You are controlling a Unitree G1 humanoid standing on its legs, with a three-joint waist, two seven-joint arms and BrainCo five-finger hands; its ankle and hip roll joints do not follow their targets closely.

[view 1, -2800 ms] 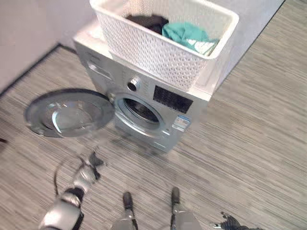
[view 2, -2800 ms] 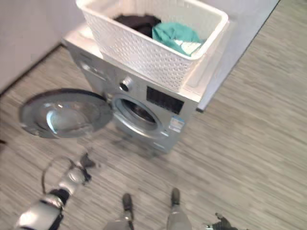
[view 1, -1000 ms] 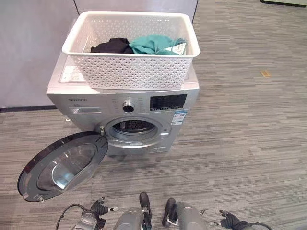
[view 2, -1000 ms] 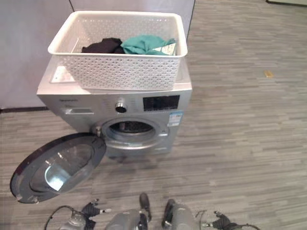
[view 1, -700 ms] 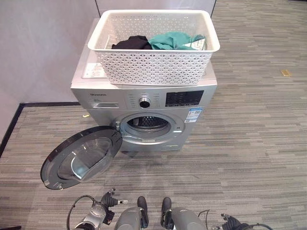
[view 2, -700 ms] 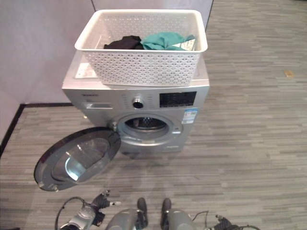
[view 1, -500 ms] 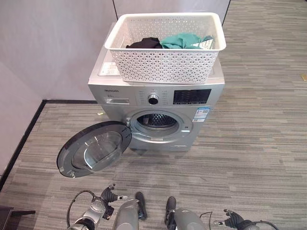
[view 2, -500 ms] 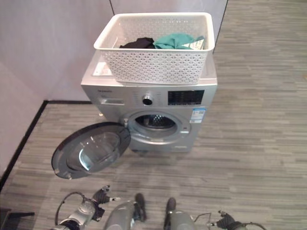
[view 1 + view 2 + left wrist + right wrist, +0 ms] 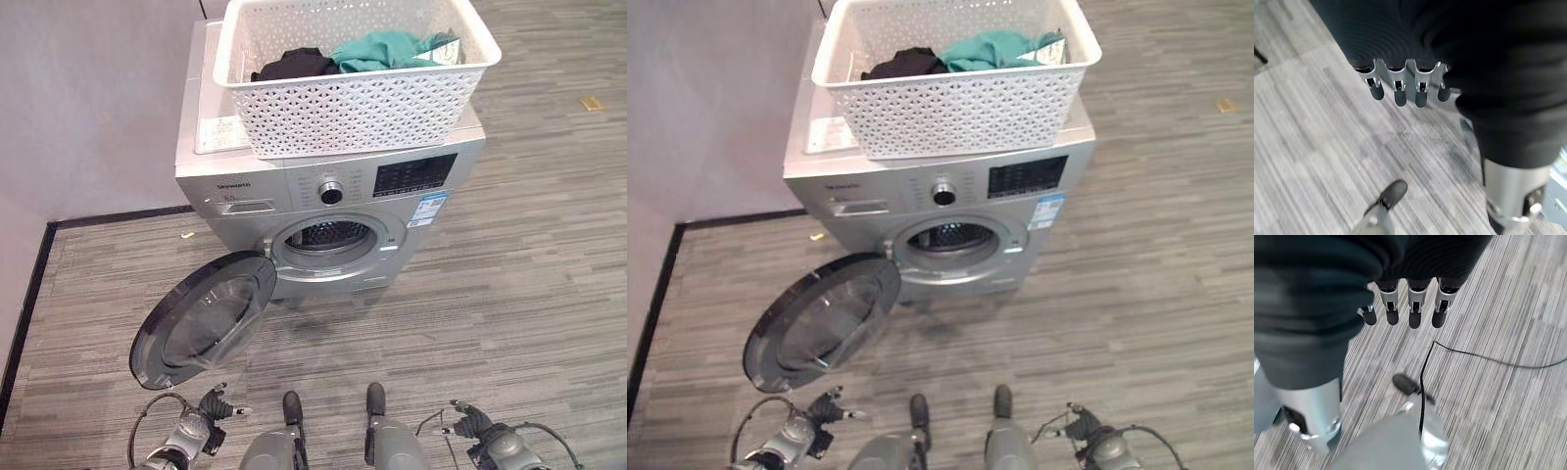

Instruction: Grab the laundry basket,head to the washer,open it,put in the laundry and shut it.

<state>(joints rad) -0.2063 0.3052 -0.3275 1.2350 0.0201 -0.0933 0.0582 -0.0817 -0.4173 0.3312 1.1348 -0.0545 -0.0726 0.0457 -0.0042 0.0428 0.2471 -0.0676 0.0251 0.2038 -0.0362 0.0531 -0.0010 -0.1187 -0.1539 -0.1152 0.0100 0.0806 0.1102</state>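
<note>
The white laundry basket [image 9: 353, 103] sits on top of the silver washer [image 9: 294, 186] in the upper centre of the frame. It holds a black garment [image 9: 291, 63] and a teal garment [image 9: 387, 49]. The washer door [image 9: 201, 318] hangs open toward the lower left, exposing the drum opening [image 9: 328, 235]. The left hand [image 9: 214, 406] is at the lower left edge and the right hand [image 9: 460, 423] at the lower right, both over the striped floor [image 9: 529, 284]. Each hand is released, fingers relaxed and empty.

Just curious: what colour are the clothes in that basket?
One black, one teal, clearest in the left eye view.
</note>
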